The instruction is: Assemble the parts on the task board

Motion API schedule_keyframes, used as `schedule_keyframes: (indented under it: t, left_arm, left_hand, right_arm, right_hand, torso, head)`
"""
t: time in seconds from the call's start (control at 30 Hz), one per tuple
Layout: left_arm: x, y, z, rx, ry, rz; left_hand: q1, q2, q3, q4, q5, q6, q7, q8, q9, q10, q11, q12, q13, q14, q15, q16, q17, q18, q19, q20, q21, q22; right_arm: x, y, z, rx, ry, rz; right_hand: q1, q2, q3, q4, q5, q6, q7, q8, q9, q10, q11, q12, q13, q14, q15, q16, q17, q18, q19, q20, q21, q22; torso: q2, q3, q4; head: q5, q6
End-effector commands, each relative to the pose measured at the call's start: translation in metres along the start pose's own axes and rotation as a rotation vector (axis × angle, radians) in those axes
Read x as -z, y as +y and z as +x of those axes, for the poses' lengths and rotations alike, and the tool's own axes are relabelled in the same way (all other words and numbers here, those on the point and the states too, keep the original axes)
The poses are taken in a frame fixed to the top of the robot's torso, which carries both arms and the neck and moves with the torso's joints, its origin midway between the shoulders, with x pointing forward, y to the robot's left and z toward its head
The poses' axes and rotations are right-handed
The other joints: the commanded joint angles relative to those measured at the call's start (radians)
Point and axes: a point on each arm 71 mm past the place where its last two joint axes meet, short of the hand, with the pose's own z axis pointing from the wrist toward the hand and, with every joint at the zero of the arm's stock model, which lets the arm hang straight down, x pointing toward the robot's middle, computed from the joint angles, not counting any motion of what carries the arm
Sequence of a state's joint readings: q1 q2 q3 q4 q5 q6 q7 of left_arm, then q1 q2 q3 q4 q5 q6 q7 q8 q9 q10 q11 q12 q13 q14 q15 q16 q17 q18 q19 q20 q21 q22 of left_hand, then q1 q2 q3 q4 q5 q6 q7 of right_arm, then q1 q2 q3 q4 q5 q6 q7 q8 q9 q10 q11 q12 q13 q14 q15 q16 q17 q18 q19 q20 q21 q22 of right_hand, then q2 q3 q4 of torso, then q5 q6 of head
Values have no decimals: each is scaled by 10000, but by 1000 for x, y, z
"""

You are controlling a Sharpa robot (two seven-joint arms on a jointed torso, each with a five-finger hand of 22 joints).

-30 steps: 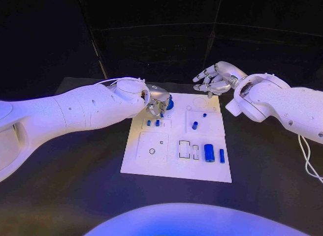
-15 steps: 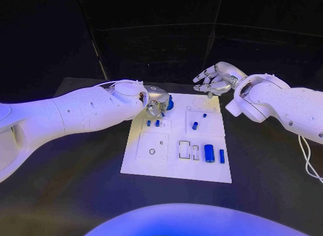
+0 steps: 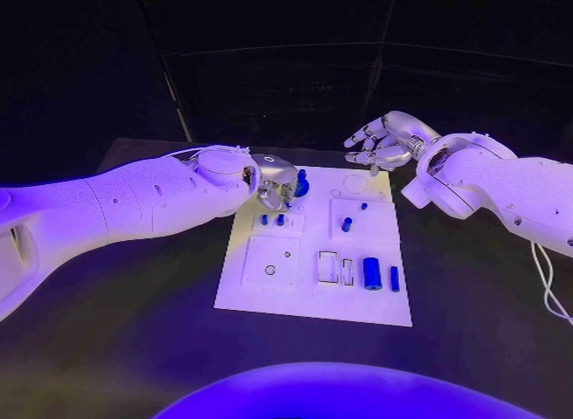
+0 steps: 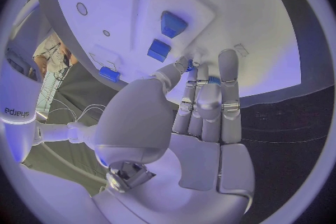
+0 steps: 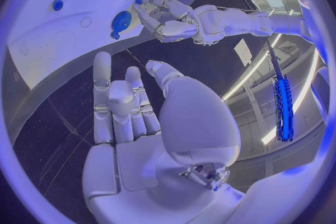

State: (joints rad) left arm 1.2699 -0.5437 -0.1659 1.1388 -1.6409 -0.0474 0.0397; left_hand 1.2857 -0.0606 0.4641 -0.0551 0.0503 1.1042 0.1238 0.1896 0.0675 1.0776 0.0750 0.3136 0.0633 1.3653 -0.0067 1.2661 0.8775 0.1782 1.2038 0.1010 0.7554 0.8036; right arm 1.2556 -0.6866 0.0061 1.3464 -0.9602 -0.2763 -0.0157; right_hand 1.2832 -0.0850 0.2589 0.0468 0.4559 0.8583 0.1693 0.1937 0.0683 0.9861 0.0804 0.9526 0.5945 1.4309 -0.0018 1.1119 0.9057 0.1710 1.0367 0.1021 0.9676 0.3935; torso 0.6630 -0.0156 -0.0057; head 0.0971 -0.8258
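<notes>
The white task board (image 3: 306, 297) lies in the middle of the table. My left hand (image 3: 277, 182) hovers over its far left corner, just beside a round blue gear (image 3: 300, 183). Its fingers are drawn together, and in the left wrist view a small blue part (image 4: 189, 65) shows pinched between the thumb and fingertips. Two small blue pegs (image 3: 272, 219) stand just below that hand. My right hand (image 3: 385, 144) hangs above the board's far right corner, fingers spread and holding nothing. The right wrist view shows the gear (image 5: 121, 19) next to my left hand (image 5: 168, 19).
A large blue cylinder (image 3: 371, 272) and a thin blue bar (image 3: 394, 278) lie at the board's near right. A blue piece (image 3: 346, 223) and a small dot (image 3: 363, 206) sit in the right middle. Black table surrounds the board.
My left arm and hand have stayed in place over the board's far left corner. My right hand has hardly moved.
</notes>
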Motion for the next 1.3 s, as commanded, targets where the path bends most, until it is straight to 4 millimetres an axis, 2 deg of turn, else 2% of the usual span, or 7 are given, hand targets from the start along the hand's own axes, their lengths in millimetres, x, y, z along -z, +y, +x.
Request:
schedule_keyframes:
  t: [0.03, 0.17, 0.4, 0.67, 1.3]
  left_arm:
    - [2, 1, 0, 86, -236, 99]
    - [6, 3, -1, 140, -576, 135]
    - [12, 5, -5, 403, -1300, 318]
    - [17, 5, -7, 689, -1732, 481]
    - [27, 14, -2, 1214, -1824, 380]
  left_hand:
    - [-115, -3, 69, 29, -6, 29, 28, -68, 11, 75, -17, -69, 16, 45, 25, 44, -8, -31, 79, -18, 38, 16]
    - [-201, -107, 123, 65, -7, 41, 38, -98, 12, 104, -12, -104, 20, 71, 31, 83, 43, -38, 102, -12, 70, 61]
    - [-185, -170, 206, 44, -5, 81, 38, -108, 19, 151, -23, -120, 28, 116, 23, 143, 135, -60, 175, -14, 201, 193]
    - [-179, -233, 274, 28, -7, 115, 42, -118, 24, 189, -24, -137, 32, 163, 18, 205, 230, -72, 226, -19, 280, 274]
    - [-208, -293, 301, 36, -7, 138, 47, -129, 27, 218, -22, -150, 35, 212, 19, 273, 349, -89, 276, -20, 369, 363]
  right_arm:
    - [0, 2, -1, -17, 3, -111]
    - [0, 1, -1, -16, -11, -111]
    - [0, 1, -1, -15, -47, -123]
    - [0, 1, -2, -13, -66, -123]
    - [1, 0, -3, -10, -79, -113]
  right_hand:
    - [81, -14, 8, 46, 33, -44, 8, 35, 10, -45, -27, 38, -14, -29, -9, -22, 10, 134, 51, 22, -30, -15]
    - [81, -14, 8, 46, 33, -44, 8, 35, 10, -45, -27, 38, -14, -29, -9, -22, 10, 134, 51, 22, -30, -15]
    - [78, -14, 7, 57, 31, -33, 5, 44, 12, -42, -28, 44, -16, -30, -10, -31, -1, 134, 53, 22, -31, -15]
    - [78, -13, 7, 59, 31, -30, 5, 47, 12, -42, -29, 45, -17, -29, -10, -29, 3, 134, 53, 22, -31, -15]
    - [78, -13, 7, 59, 31, -30, 5, 47, 12, -42, -29, 45, -17, -29, -10, -29, 3, 134, 53, 22, -31, -15]
  torso:
    - [-4, -9, 2]
    - [-4, -1, 4]
    - [1, -11, -5]
    - [-1, -2, 3]
    - [-2, -5, -3]
  head:
    - [7, 11]
    - [6, 32]
    - [22, 55]
    - [21, 70]
    - [42, 73]
